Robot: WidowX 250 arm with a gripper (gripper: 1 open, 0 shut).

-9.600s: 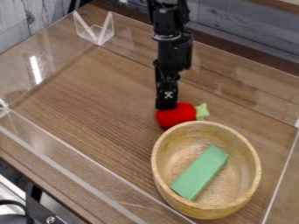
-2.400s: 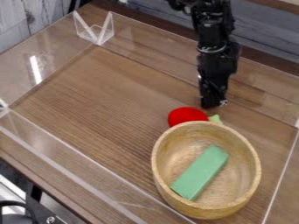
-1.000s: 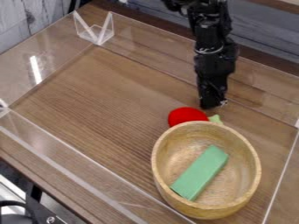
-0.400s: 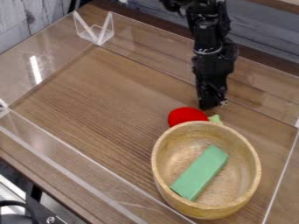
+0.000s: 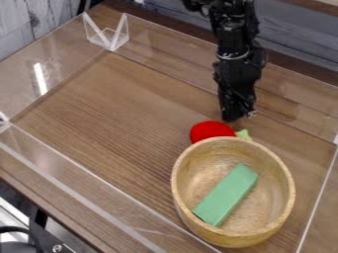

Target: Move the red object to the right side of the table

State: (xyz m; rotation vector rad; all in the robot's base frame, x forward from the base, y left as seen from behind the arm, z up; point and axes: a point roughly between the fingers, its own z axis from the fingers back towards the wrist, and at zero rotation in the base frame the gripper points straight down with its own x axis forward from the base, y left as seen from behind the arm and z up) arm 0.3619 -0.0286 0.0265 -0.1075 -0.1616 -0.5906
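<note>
One camera looks down at an angle on a brown wood-grain table [image 5: 106, 109] edged by low clear acrylic walls. A black robot arm reaches down from the top of the frame, right of centre, and its gripper [image 5: 235, 116] points almost straight down at the tabletop, its tip low over the wood. The jaws are pressed together and hold nothing. Just below and slightly left of the gripper tip lies the red object [image 5: 209, 131], a small rounded toy with a bit of green at its right side. It rests on the table right of the frame's centre, apart from the gripper tip by a narrow gap. Its lower edge sits right against the upper rim of a round light wooden bowl [image 5: 189, 203], which fills the lower right of the frame. Inside the bowl a flat green block [image 5: 227, 194] lies tilted, running from lower left to upper right. A small clear acrylic stand [image 5: 106, 33] sits on the table near the upper left corner.
</note>
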